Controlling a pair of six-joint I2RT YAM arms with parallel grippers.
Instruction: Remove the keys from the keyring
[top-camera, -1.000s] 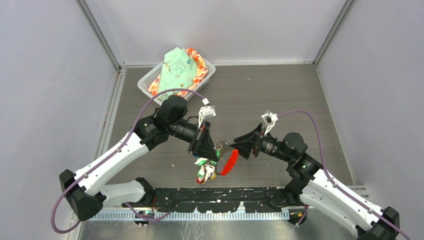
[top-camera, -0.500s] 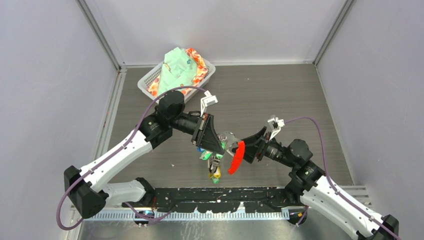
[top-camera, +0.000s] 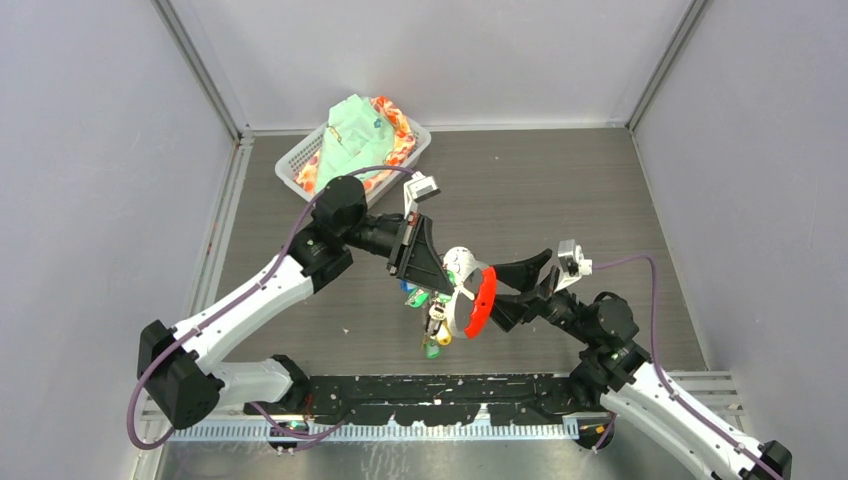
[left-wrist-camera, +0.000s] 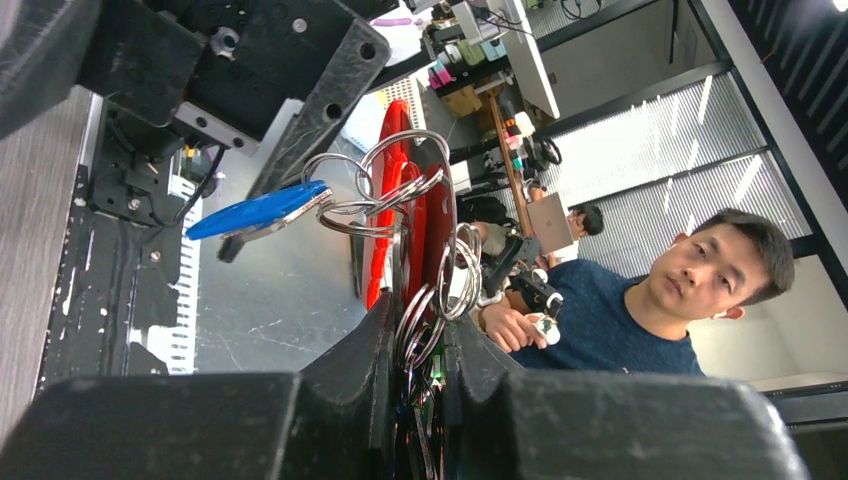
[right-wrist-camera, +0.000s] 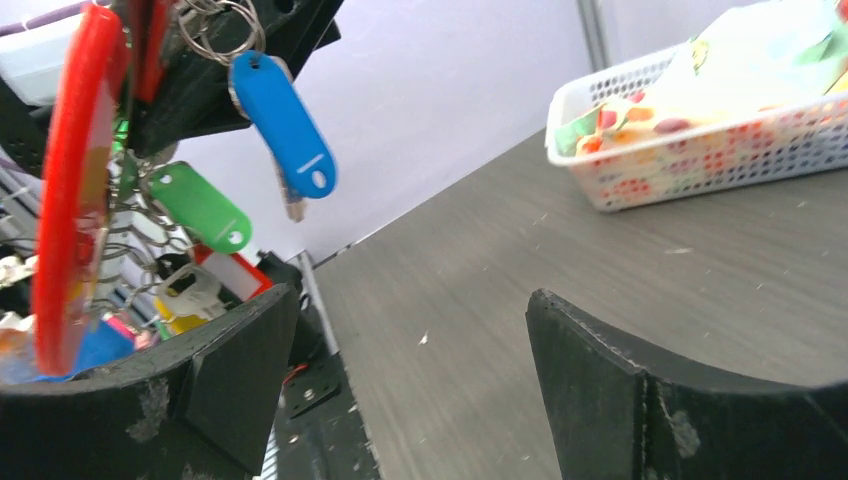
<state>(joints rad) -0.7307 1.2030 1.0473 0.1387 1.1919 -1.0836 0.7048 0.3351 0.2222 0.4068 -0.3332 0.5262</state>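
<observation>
Field notes, keys still on the ring.

- Change: a second ago the right gripper (top-camera: 508, 289) sat partly open beside the bunch. Now its fingers are spread wide with nothing between them. From its own camera we see only bare table (right-wrist-camera: 620, 260) through the gap.
- The right arm has also swung round, so its open mouth now faces the bunch from the side.
- The left gripper (left-wrist-camera: 420, 330) has lifted and carried the bunch a little farther from the arm bases. Its fingers are pressed together on the wire loops of the keyring (left-wrist-camera: 395, 185), with loops standing just above its fingertips.
- The keys (top-camera: 432, 325) hang free below the left fingertips. None has come off.
- From the right wrist we see the blue tag (right-wrist-camera: 285, 125) and the green tag (right-wrist-camera: 200, 207) dangling above and just outside the right gripper's left finger.
- The red strip (top-camera: 484, 300) hung below the grippers before. It now stands across the tips of the right fingers, beside the left finger and not inside the gap.
- The basket (top-camera: 300, 160) lies well beyond the left gripper and plays no part.

Reading: we judge the right side has let go to take a fresh hold while the left alone carries the ring. No key is separated yet, so the task is at an early stage. The next grasp needs a single tag or key, clear of the red strip. The strip so near the fingers risks a wrong pinch.
</observation>
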